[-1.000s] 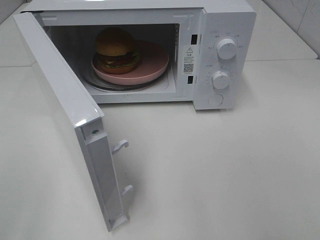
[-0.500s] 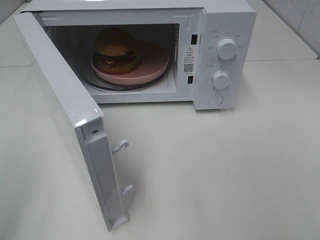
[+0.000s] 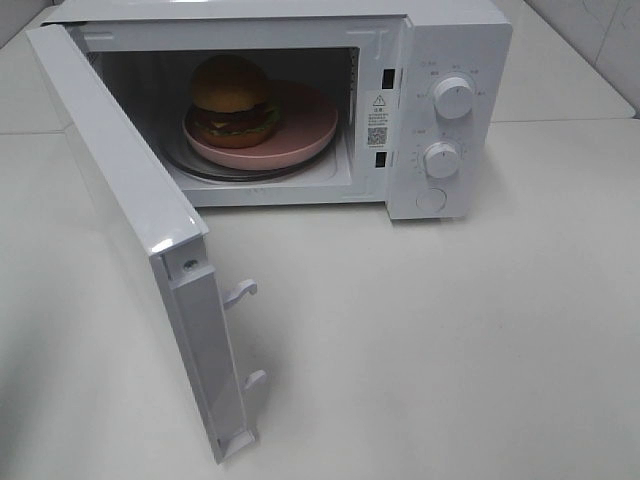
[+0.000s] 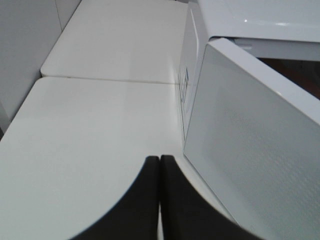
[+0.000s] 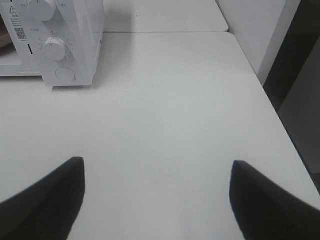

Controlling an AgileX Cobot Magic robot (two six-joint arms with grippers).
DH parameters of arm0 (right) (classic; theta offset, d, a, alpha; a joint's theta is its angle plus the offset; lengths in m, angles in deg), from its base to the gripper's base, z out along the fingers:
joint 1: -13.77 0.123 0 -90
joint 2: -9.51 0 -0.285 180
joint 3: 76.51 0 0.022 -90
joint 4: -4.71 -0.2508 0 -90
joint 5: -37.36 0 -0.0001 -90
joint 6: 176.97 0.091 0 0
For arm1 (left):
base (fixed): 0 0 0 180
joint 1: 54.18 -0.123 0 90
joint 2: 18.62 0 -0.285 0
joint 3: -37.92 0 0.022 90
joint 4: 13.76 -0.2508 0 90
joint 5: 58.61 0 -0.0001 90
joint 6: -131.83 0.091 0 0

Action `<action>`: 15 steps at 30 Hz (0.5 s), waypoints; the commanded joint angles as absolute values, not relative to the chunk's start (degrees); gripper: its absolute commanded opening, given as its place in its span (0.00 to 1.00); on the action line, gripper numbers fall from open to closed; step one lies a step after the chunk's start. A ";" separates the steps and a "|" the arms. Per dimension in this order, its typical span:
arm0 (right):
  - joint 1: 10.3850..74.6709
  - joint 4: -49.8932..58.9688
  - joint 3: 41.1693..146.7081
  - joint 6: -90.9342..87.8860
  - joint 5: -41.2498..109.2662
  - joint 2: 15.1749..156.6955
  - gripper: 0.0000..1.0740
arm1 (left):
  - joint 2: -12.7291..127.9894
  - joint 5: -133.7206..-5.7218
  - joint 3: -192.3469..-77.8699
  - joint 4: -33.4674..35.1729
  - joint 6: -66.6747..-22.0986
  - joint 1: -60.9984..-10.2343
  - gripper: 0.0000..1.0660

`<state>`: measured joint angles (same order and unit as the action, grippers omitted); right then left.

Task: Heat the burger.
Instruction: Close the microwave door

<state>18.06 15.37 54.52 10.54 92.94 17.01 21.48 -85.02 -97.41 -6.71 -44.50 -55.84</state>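
The table [image 3: 450,330] carries the white microwave [image 3: 250,10]. Its door [image 3: 120,190] is swung wide towards me. Inside, the pink plate [image 3: 310,125] sits on the glass turntable [image 3: 200,170], and the burger [image 3: 232,100] stands upright on the plate's left part, well within the cavity.

So I judge the loading done and the door-closing step now in hand. The upper knob [image 3: 454,98] and lower knob [image 3: 441,159] on the panel look untouched.

My left fingers [image 4: 150,190] are pressed together with nothing between them, hovering over the table just beside the door's outer face. My right fingers [image 5: 50,200] are spread wide and empty, above bare table near the control panel.

Next I would lay the closed left fingers against the outer face, out near the free edge, and sweep the door round until its latch hooks seat. After that the right side can turn a knob.

Against the earlier high view, nothing in the microwave has shifted: burger, plate and door angle all match. Only my left hand has changed, having moved and closed its fingers.
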 commanded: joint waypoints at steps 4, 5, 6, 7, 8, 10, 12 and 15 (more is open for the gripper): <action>17.66 15.31 54.40 10.77 92.65 15.40 0.70 | 25.37 -74.82 -97.69 -6.19 -44.16 -56.07 0.00; 17.66 15.31 54.40 10.77 92.65 15.40 0.70 | 26.23 -73.16 -97.69 -6.19 -44.16 -56.07 0.00; 17.66 15.31 54.40 10.77 92.65 15.40 0.70 | 27.89 -70.12 -97.69 -6.19 -44.16 -56.07 0.00; 17.66 15.31 54.40 10.77 92.65 15.40 0.70 | 27.89 -70.12 -97.69 -6.19 -44.16 -56.07 0.00; 17.66 15.31 54.40 10.77 92.65 15.40 0.70 | 29.50 -67.83 -97.69 -6.19 -44.16 -56.07 0.00; 17.66 15.31 54.40 10.77 92.65 15.40 0.70 | 30.36 -66.80 -97.69 -6.19 -44.16 -56.07 0.00; 17.66 15.31 54.40 10.77 92.65 15.40 0.70 | 32.99 -64.11 -97.64 -6.19 -44.16 -56.07 0.00; 17.66 15.31 54.40 10.77 92.65 15.40 0.70 | 35.63 -58.61 -96.20 -6.19 -44.16 -56.07 0.00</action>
<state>18.06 15.37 54.52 10.54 92.94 17.01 33.62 -64.45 -97.29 -6.71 -44.39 -55.84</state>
